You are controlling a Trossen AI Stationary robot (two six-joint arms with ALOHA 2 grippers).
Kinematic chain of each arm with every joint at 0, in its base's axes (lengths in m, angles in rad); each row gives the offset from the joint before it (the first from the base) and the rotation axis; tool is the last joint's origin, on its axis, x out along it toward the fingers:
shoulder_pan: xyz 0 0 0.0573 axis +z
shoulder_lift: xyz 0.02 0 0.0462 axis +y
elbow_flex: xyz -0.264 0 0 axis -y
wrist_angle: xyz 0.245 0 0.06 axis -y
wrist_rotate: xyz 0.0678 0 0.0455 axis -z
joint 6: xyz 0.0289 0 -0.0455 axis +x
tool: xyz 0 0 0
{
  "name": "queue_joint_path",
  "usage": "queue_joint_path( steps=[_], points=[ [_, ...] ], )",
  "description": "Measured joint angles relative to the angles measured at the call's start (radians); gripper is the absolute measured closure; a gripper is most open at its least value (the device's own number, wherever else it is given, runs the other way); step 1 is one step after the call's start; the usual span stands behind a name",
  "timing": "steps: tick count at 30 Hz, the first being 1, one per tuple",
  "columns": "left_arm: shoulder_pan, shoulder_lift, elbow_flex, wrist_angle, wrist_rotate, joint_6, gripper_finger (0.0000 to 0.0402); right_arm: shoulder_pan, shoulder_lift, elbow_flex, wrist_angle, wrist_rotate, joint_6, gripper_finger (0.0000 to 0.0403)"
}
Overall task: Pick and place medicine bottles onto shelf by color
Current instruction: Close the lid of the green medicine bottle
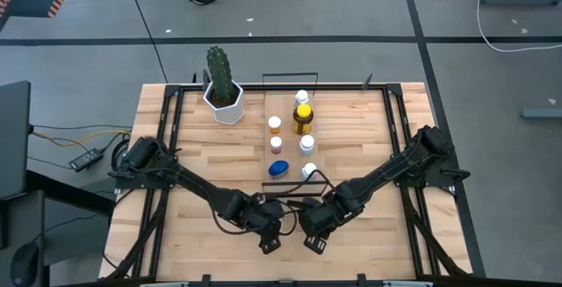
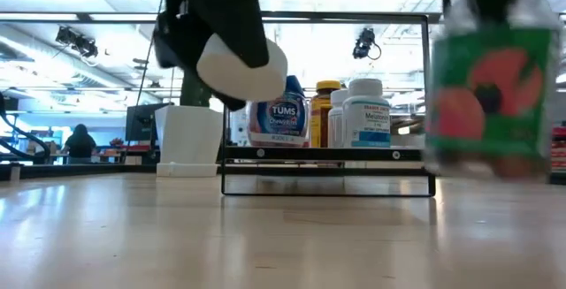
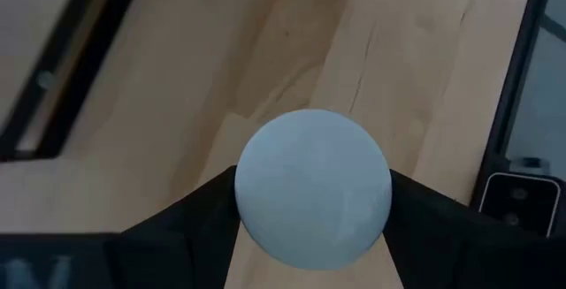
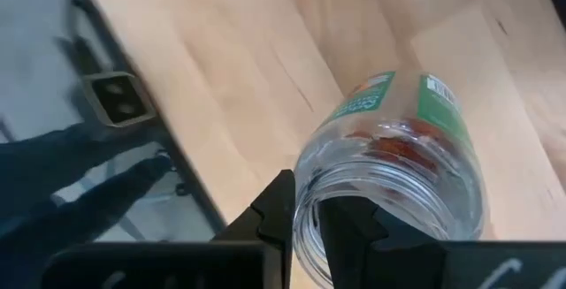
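Holding two things at once, I have both arms drawn in close together over the near part of the table (image 1: 176,234). My left gripper (image 1: 269,240) is clamped on a round white cap (image 3: 314,187), one finger on each side of it, and carries it tilted and clear of the wood. My right gripper (image 1: 313,237), just beside the left, pinches the rim of a clear green-labelled bottle (image 4: 398,165): one finger (image 4: 276,214) sits outside the threaded neck and the other inside the open mouth. The bottle hangs off the table from that rim grip.

I judge that the cap belongs to this open bottle, which would explain why each gripper has one piece. Gripping the rim leaves the bottle's body free, but it is a thin hold, so the bottle could swing or slip.

The shelf (image 1: 279,103) lies ahead of both grippers and runs away from me. Its near black wire rail (image 2: 327,176) is the first edge I would meet. Behind that rail stand a Tums bottle (image 2: 283,117), an amber bottle (image 2: 325,112) and a white-capped bottle (image 2: 367,112), close together. More bottles stand in two rows along the board. The barest stretch shows at its far end, on the side of the cactus pot (image 1: 224,103).

Bare wood lies below and to either side of my grippers. The table's front edge is close behind them, so the free room is forward.
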Motion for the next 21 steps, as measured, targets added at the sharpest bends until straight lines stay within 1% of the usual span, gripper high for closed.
queue_joint_path(
  steps=[3, 7, 10, 13, 17, 21],
  points=[
    [0.013, 0.0, 0.027, -0.031, 0.001, 0.057, 0.0153, 0.0, 0.002, -0.035, 0.009, 0.0, 0.006, 0.0349],
    [0.028, 0.0, 0.041, -0.074, 0.008, 0.142, 0.0152, -0.001, 0.002, -0.078, 0.088, -0.009, -0.004, 0.0346],
    [0.037, 0.0, 0.041, -0.1, 0.032, 0.172, 0.0158, -0.006, 0.002, -0.107, 0.14, -0.022, 0.024, 0.0333],
    [0.04, 0.0, 0.041, -0.106, 0.04, 0.205, 0.0159, -0.011, 0.002, -0.108, 0.15, -0.025, 0.037, 0.0304],
    [0.04, 0.0, 0.041, -0.106, 0.039, 0.241, 0.0152, -0.017, 0.002, -0.09, 0.144, -0.016, 0.045, 0.0252],
    [0.042, 0.0, 0.041, -0.112, 0.039, 0.277, 0.0156, -0.02, 0.002, -0.057, 0.143, -0.013, 0.056, 0.0202]
  ],
)
